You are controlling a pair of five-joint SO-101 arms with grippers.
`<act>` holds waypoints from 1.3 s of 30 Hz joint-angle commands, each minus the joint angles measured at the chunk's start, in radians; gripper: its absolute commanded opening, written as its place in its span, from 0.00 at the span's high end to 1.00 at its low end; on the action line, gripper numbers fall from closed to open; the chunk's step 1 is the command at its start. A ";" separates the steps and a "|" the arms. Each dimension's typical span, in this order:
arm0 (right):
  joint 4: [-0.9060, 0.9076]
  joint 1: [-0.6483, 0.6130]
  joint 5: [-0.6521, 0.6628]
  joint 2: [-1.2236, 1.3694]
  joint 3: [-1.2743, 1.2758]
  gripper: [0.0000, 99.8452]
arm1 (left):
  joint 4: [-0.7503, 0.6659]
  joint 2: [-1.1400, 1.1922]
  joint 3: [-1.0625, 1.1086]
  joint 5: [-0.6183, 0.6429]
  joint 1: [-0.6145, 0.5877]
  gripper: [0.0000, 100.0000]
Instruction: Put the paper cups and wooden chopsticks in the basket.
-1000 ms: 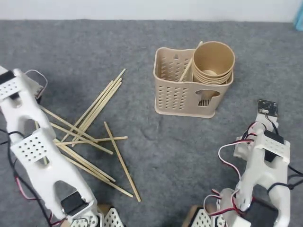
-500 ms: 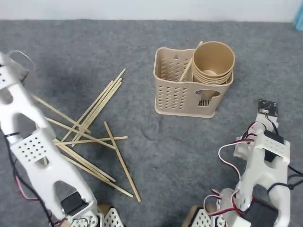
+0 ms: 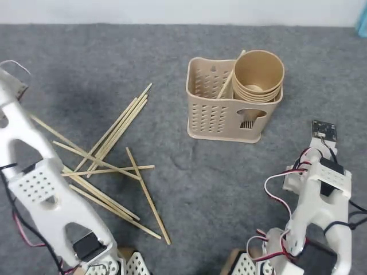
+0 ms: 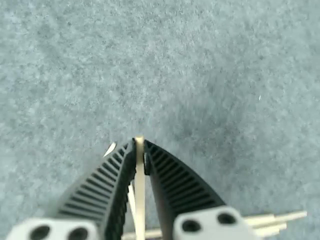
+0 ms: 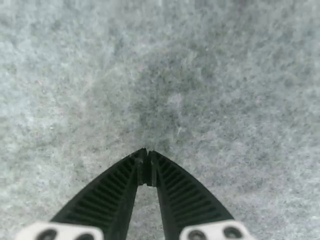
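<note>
Grey felt-topped table (image 3: pixel 172 51).

Left arm (image 3: pixel 40 189) runs up along the table's left edge. Right arm (image 3: pixel 318 195) sits folded at the near right corner.

Basket (image 3: pixel 218 117): upright, toward the far edge and a bit right of centre. Beige, perforated walls.

Paper cups (image 3: pixel 258 74): one nested stack, upright in the basket compartment on the right-edge side.

Tilted chopstick (image 3: pixel 229 77): stands in the other compartment, top end leaning against the cups.

Loose chopsticks (image 3: pixel 114 143): crossed pile flat on the table's left half, well apart from the basket. Some fan toward the far edge, others lie nearer the near edge beside the left arm.

Left pincer (image 4: pixel 139 145): narrow, clamped on a single held chopstick (image 4: pixel 139 190) that runs lengthwise between the jaws, its tip level with theirs, felt beyond. From the high view I can't tell for sure which stick in the pile it is.

Right pincer (image 5: pixel 147 152): jaws closed tip to tip with nothing between them, over bare felt.
</note>
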 commanded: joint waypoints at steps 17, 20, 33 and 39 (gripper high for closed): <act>-0.005 -0.004 0.011 -0.044 -0.005 0.99 | -0.420 -0.895 0.980 -0.052 0.110 0.99; -0.005 -0.004 0.011 -0.044 -0.005 0.99 | -0.532 -1.019 1.093 -0.051 0.157 0.99; -0.005 -0.004 0.012 -0.044 -0.005 0.99 | -1.088 -1.530 1.446 -0.055 0.539 0.99; -0.005 -0.004 0.014 -0.044 -0.005 0.99 | -1.517 -1.665 1.618 -0.058 0.753 0.99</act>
